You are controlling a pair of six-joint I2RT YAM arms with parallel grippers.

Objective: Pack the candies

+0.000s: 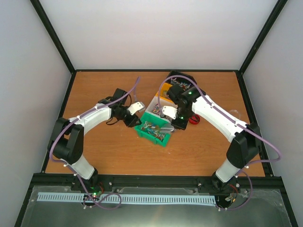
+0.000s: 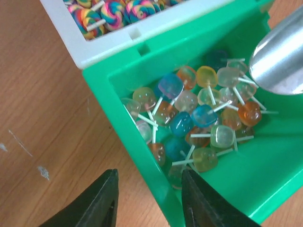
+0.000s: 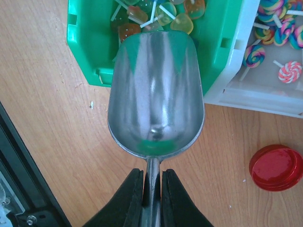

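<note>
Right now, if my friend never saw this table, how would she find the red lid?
Start at the wooden table, then find the white bin of swirly lollipops next to the green bin. On the bare wood just outside the white bin lies the red lid. It is a flat, shiny, plain red circle with no stick, unlike those lollipops.

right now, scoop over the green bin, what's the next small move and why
Probably tip the scoop down and push it forward into the candies. It is empty, the right pincer is shut on its handle, and its lip hangs over the green bin just short of the pile. The left pincer straddles the bin's wall, open.
</note>
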